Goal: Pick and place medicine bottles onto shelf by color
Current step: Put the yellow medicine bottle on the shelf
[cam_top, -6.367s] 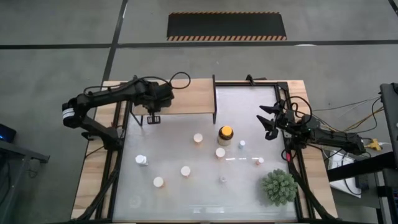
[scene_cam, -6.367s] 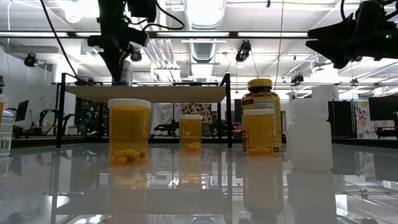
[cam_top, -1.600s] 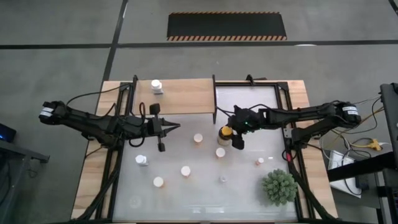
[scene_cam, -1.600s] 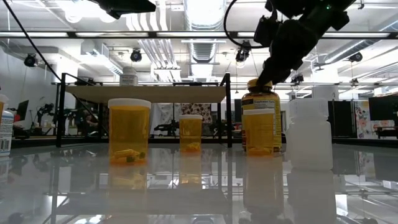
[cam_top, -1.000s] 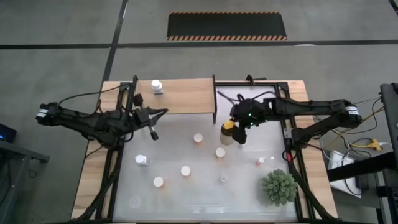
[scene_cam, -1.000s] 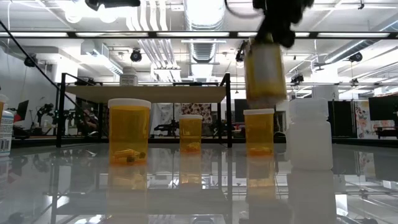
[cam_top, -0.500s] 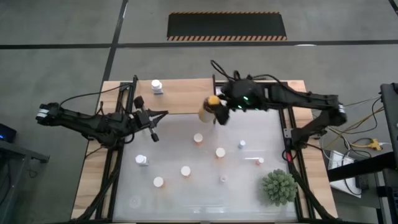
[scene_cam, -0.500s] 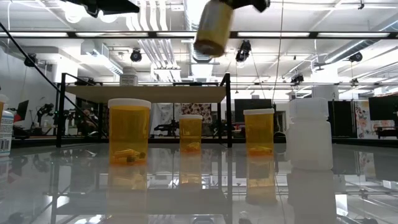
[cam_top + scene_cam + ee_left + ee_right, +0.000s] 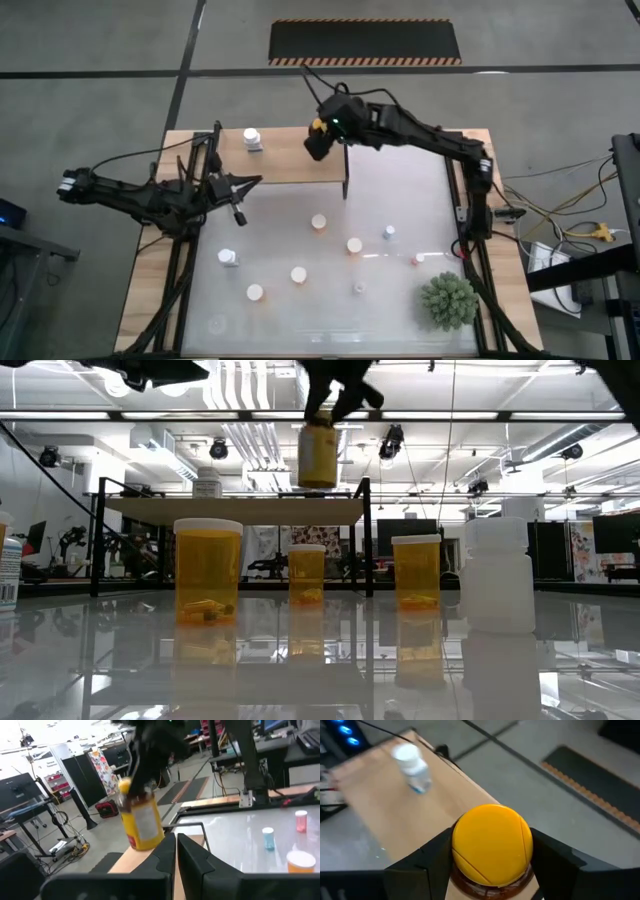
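Jar (image 9: 317,138) of dark amber with a yellow cap hangs clamped in the right claw (image 9: 322,134), its two dark fingers (image 9: 432,857) pressed to either side just under the cap; it is held in the air above the right end of the shelf (image 9: 285,155), clear of the board in the low view; one small white bottle (image 9: 252,139) stands on the shelf's left part, well apart from the jar; the left claw (image 9: 240,195) is closed on nothing, fingers pressed together, hovering above the counter's (image 9: 400,300) left side, just in front of the shelf; on the white counter stand orange bottles with white caps (image 9: 319,223) (image 9: 354,246) (image 9: 298,275) (image 9: 255,293), a white bottle (image 9: 228,258) near the left edge, and several very small vials (image 9: 388,233) (image 9: 415,260) toward the right; a spiky green plant (image 9: 447,301) sits at the near right corner.
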Available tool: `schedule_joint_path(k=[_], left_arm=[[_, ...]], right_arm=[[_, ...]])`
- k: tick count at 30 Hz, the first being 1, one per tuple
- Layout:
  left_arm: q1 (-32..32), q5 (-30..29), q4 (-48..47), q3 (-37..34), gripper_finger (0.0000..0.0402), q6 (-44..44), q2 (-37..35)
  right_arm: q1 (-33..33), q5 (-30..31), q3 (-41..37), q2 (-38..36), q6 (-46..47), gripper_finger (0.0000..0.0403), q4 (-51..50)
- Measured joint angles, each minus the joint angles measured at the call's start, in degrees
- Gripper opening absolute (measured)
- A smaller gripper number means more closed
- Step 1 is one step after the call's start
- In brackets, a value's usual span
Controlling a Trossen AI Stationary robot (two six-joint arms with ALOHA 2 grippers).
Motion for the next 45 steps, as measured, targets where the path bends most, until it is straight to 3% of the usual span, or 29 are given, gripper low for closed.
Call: schedule_joint_path(k=[14, 24, 30, 39, 45], left_arm=[[0.04, 0.11, -1.08, -0.46, 0.0000, 0.70, -1.41], [0.04, 0.13, -0.95, -0.44, 0.0000, 2.16, -1.39], [0.04, 0.13, -0.93, -0.42, 0.0000, 2.03, -0.74], [0.02, 0.39, 0.14, -0.39, 0.0000, 1.28, 2.27], [0.07, 9.41, 8.02, 0.95, 0.0000, 0.10, 10.11]], right_arm=[[-2.25, -0.18, 6.98, 9.41, 2.42, 0.0228, 0.73], [-3.06, -0.10, 6.82, 8.95, 2.24, 0.0283, 0.83], [-3.14, -0.31, 7.12, 5.82, -1.40, 0.0294, -0.34], [-3.36, -2.34, 6.94, -1.78, -13.68, 0.0231, -12.52], [-6.25, -15.09, 2.01, -5.70, -23.72, 0.0156, -12.92]])
